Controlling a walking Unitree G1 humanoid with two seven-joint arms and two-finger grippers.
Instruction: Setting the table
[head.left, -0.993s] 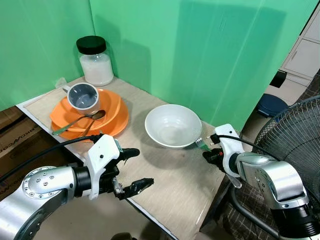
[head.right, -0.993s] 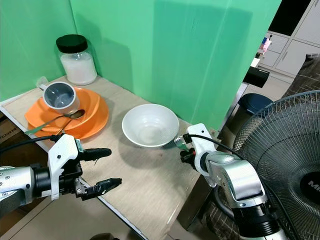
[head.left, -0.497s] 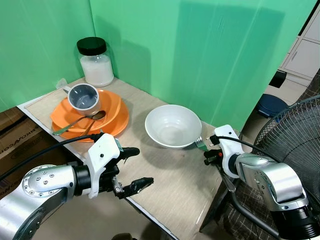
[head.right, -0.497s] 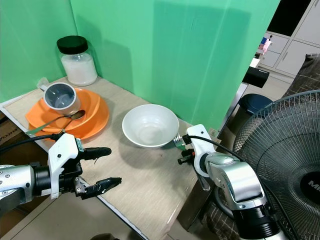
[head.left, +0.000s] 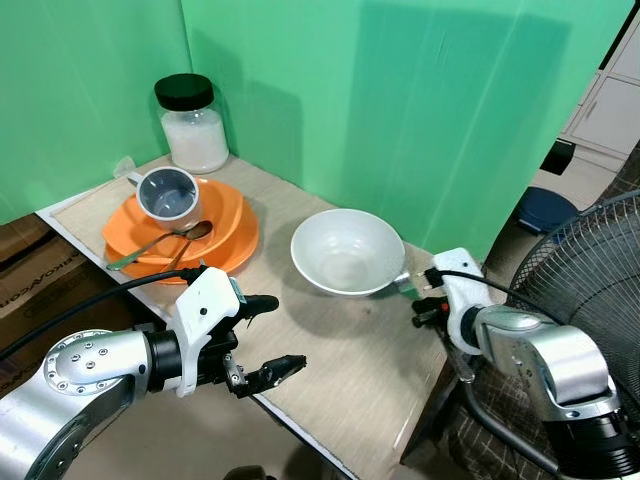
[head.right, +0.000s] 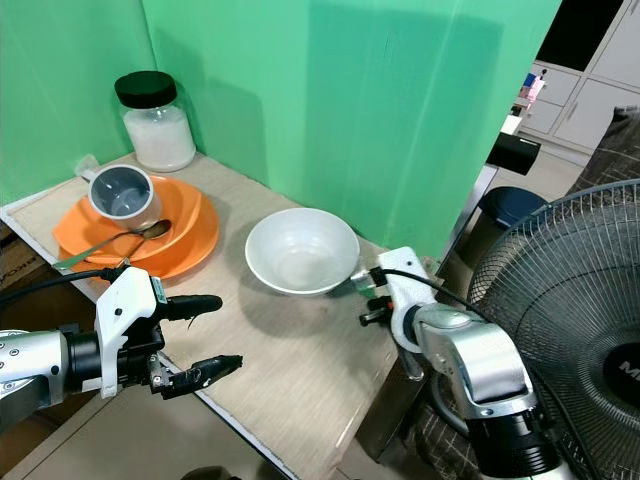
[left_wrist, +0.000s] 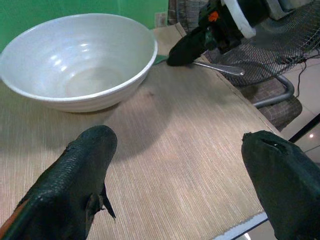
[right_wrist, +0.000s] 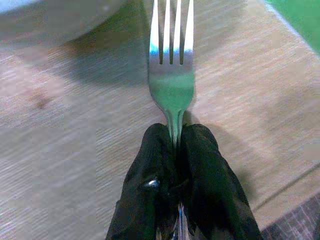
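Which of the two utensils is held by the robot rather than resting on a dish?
The fork, clamped in the right gripper beside the white bowl; the spoon lies on the orange plate.

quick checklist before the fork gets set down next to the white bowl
1. Grip on fork: the right gripper is shut on its neck, tines pointing toward the white bowl. ok
2. Landing spot: bare table shows beside the bowl on the robot's right. ok
3. Fork clear of the bowl rim: tines are very close to it; contact cannot be judged. cannot tell
4. Table edge margin: the spot lies near the table's right edge, so a slip off seems possible. not ok
5. Left gripper: open, hovering at the near table edge, away from the fork. ok
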